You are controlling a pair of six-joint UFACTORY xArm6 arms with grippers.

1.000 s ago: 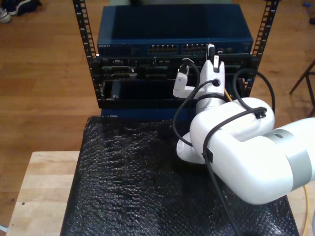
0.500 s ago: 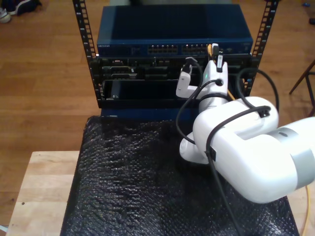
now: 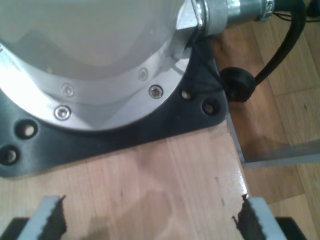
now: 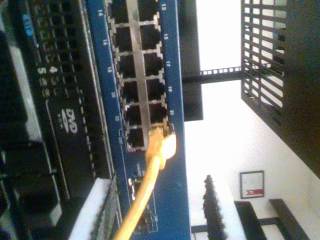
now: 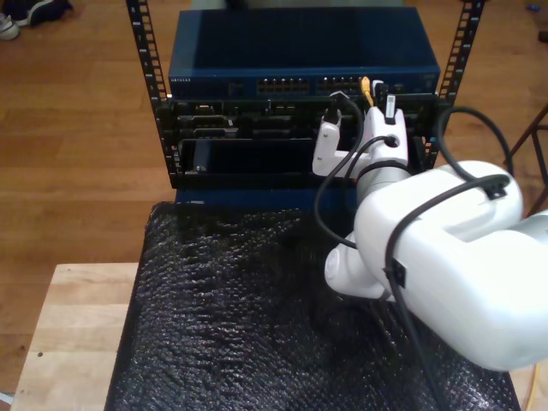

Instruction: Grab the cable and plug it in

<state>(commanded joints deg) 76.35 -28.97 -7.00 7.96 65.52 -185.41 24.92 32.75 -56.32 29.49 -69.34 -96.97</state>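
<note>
The cable point(image 4: 150, 175) is thin and yellow-orange. It runs up between the fingers of my second gripper point(image 4: 157, 182) to its plug point(image 4: 161, 142). The plug's tip sits at the mouth of a port near the end of the blue switch's point(image 4: 175, 75) port rows. The cable lies close to one finger point(image 4: 102, 212); a gap shows to the other, so the grip is unclear. In the exterior view my second gripper point(image 5: 381, 92) reaches the switch point(image 5: 300, 56) with a bit of yellow cable point(image 5: 366, 84) at the ports. My first gripper point(image 3: 150, 222) stands open over bare wood, holding nothing.
Black rack rails point(image 5: 144, 51) flank the switch, with darker equipment point(image 5: 240, 120) beneath it. A black bubble-wrap mat point(image 5: 240, 325) covers the wooden table point(image 5: 68, 325). An arm base point(image 3: 100, 60) and a black hose point(image 3: 280, 50) stand just beyond my first gripper.
The second arm has pushed toward the rack and shifted to the exterior view's right. Its gripper is still at the switch's port row, where the yellow plug end now shows.
</note>
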